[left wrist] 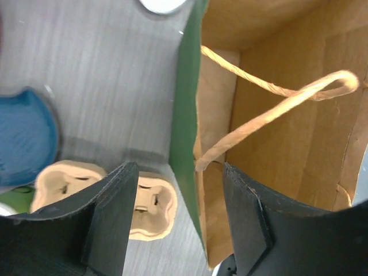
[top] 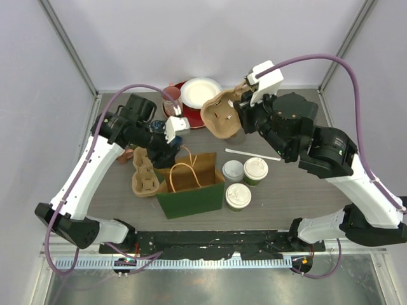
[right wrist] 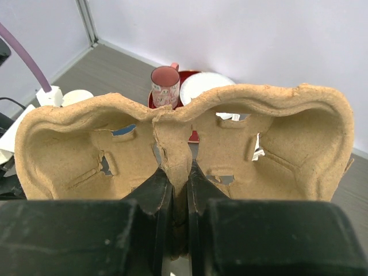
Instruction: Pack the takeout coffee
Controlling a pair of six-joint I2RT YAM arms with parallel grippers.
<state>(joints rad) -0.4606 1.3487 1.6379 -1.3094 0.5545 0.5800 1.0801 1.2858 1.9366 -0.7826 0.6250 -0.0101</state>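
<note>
Three lidded cups (top: 238, 196) stand in a tight cluster on the worktop (top: 286, 190). They are just right of the bag (top: 191, 190), well to the right of the left jaws and nearer the arm bases than the right jaws. Bare worktop lies open on their right side. The bag stands with its mouth open, and its twine handle (left wrist: 276, 103) droops across the opening.

The left jaws are apart and grip nothing. They straddle the bag's back wall, one finger over the bag's inside and the other outside it, above a loose carrier (left wrist: 152, 210) that lies on the worktop just beside that wall.

A thin white stick (top: 251, 154) lies between the cups and the right jaws. The right jaws are clamped on the centre ridge of the held carrier (right wrist: 184, 132), which is raised off the worktop with a pocket spreading to each side of them.

Beyond these jaws, near the back wall, a pink mug (right wrist: 165, 86) stands beside a white plate (right wrist: 201, 86). The mug's print is too small to read.
</note>
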